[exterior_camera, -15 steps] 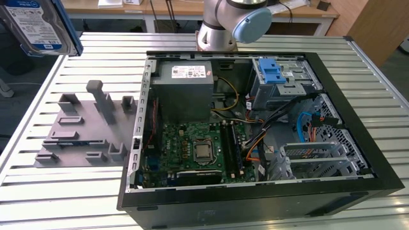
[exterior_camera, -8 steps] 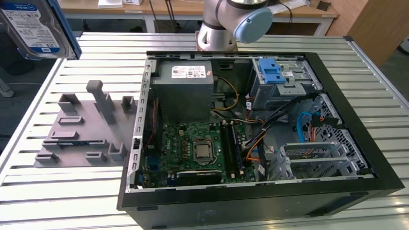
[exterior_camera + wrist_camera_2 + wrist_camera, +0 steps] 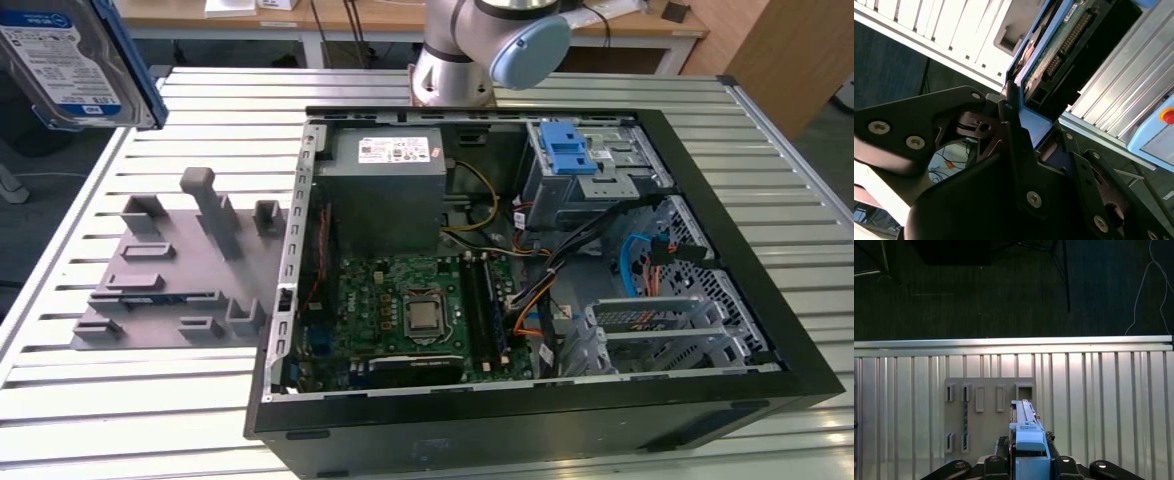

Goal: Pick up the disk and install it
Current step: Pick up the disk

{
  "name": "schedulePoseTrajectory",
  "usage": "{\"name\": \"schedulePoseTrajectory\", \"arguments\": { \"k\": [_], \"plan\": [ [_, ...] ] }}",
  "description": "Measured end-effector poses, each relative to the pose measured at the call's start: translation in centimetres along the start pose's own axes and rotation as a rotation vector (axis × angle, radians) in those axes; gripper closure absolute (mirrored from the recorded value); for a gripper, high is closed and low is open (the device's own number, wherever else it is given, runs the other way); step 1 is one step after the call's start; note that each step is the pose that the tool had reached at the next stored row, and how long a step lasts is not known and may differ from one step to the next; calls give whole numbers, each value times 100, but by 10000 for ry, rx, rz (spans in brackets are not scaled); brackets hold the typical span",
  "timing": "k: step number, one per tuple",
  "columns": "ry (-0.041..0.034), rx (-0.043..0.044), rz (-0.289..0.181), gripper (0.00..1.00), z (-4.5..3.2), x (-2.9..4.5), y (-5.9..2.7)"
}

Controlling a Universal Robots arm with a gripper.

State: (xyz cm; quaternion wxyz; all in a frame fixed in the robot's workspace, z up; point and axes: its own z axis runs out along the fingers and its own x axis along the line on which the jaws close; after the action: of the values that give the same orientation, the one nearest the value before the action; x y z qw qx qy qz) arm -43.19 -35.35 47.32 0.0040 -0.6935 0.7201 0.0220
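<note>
Disk (image 3: 67,60) lifted, gripped by its blue carrier.
Silver drive, blue-and-white label, blue plastic frame; it sits at the exterior view's upper left, well apart from the open computer case (image 3: 747,300). In both wrist views the gripper (image 3: 1026,460) is clamped on the carrier's end, with the disk standing edge-on over the grey fixture plate (image 3: 989,435) on the slatted table (image 3: 1104,405).

A robotics lab or test workshop: a slatted aluminium table (image 3: 120,400) carries an open desktop computer case (image 3: 767,300) (its motherboard (image 3: 414,300) laid bare) and a grey fixture plate (image 3: 147,290) near the edge at the exterior view's left. The robot arm's base (image 3: 447,75) stands at the far edge, with wooden desks (image 3: 360,18) behind and a dark floor (image 3: 1004,290) below.
</note>
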Motion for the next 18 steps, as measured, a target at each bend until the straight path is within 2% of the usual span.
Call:
{"name": "schedulePoseTrajectory", "arguments": {
  "k": [7, 13, 18],
  "plan": [
    [0, 1, 0, 63, -38, 4, -4],
    [1, -3, 0, 63, -42, 0, -97],
    [2, -4, 1, 63, -53, -1, -126]
  ]
}}
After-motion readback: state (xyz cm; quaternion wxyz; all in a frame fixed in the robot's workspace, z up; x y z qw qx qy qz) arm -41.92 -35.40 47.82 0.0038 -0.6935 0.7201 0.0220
